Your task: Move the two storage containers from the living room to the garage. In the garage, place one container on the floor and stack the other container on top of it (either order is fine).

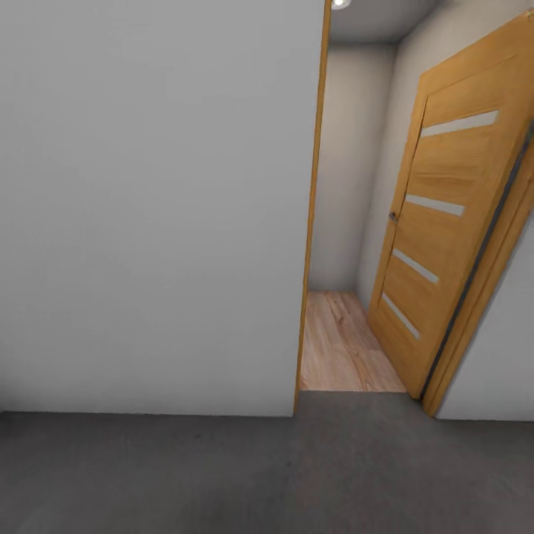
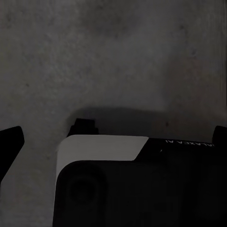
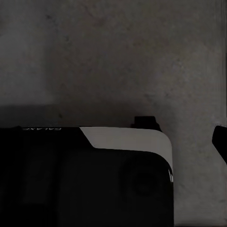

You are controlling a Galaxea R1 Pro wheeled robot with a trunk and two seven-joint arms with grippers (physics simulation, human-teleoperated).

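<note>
The two storage containers are out of view. I stand on the garage's dark grey concrete floor (image 1: 267, 475), facing a plain grey wall (image 1: 148, 208). My left gripper (image 2: 113, 139) hangs over the concrete floor (image 2: 113, 56), and its dark fingertips (image 2: 10, 144) sit far apart at the picture's edges with nothing between them. My right gripper (image 3: 113, 137) also points down at the concrete (image 3: 123, 52). One of its fingertips (image 3: 221, 142) shows at the far edge and it holds nothing.
An open doorway right of the wall leads onto a light wood plank floor (image 1: 345, 341). A wooden door (image 1: 445, 222) with pale glass slats stands swung open on the right. A black-and-white part of my own body (image 2: 137, 184) lies below both wrists.
</note>
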